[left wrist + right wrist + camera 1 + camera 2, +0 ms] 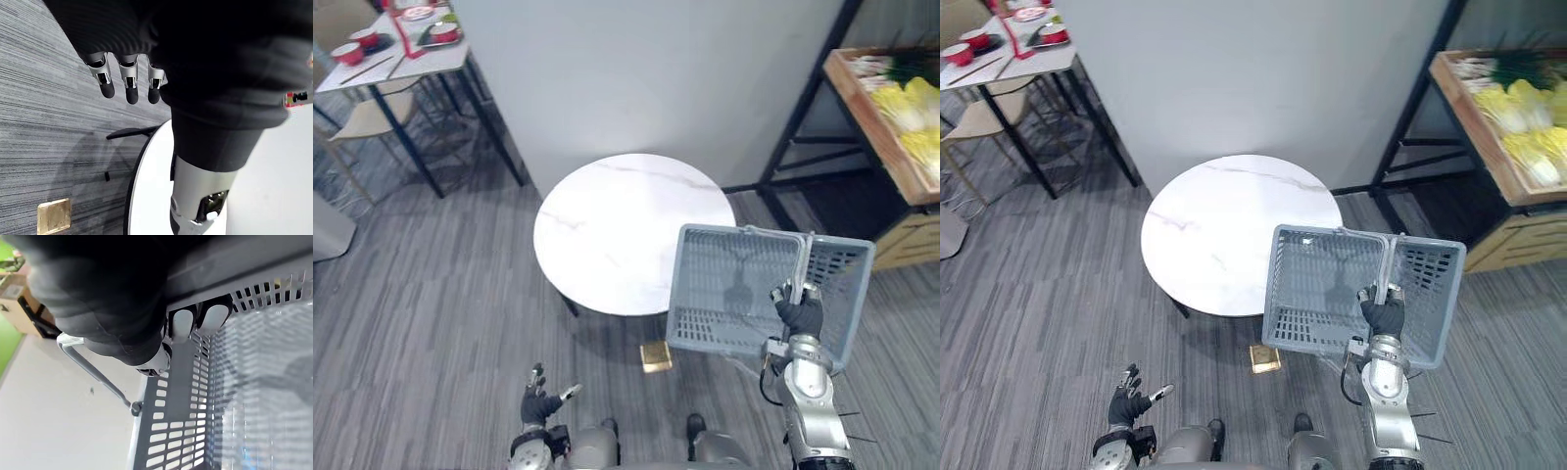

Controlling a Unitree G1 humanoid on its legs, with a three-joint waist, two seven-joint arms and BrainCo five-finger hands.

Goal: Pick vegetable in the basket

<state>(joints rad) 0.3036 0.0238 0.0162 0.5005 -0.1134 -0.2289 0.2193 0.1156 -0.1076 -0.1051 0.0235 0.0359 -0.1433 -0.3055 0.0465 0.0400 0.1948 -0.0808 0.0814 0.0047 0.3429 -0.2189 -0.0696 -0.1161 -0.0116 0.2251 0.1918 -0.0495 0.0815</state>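
Observation:
My right hand [800,315] is shut on the handle of a grey plastic basket [734,284], which hangs tilted and empty over the floor at the round table's near right edge. In the right wrist view my fingertips [183,323] curl over the basket's slotted wall [244,382]. Yellow-green leafy vegetables [911,108] lie in a wooden crate on a shelf at the far right, well away from the basket. My left hand [544,401] hangs low at the lower left, open with straight fingers [127,83] and holding nothing.
A round white marble table [617,225] stands in the middle, against a pale wall. A brass floor plate [655,356] sits by its near edge. The shelf's black frame [803,108] stands at the right. A dining table with red bowls [391,49] and chairs is at the far left.

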